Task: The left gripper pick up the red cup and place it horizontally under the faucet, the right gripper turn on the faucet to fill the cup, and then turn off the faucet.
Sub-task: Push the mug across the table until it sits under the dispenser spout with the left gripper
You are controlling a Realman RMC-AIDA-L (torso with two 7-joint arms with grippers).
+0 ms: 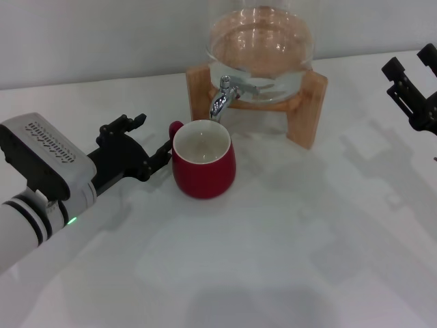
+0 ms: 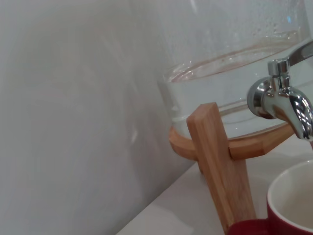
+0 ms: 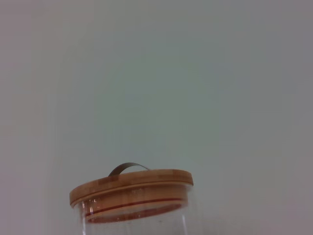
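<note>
The red cup (image 1: 203,159) stands upright right below the faucet (image 1: 221,100). The left gripper (image 1: 145,145), fingers spread wide, sits just beside the cup's handle, gripping nothing. The right gripper (image 1: 412,80) hovers well apart from the faucet, fingers parted.

Head cam looks down and fwd over the white table (image 1: 273,260). Left wrist cam sits low, close by the faucet (image 2: 286,100). Right wrist cam faces the jar lid (image 3: 131,190). All share the glass jar (image 1: 259,48).
</note>
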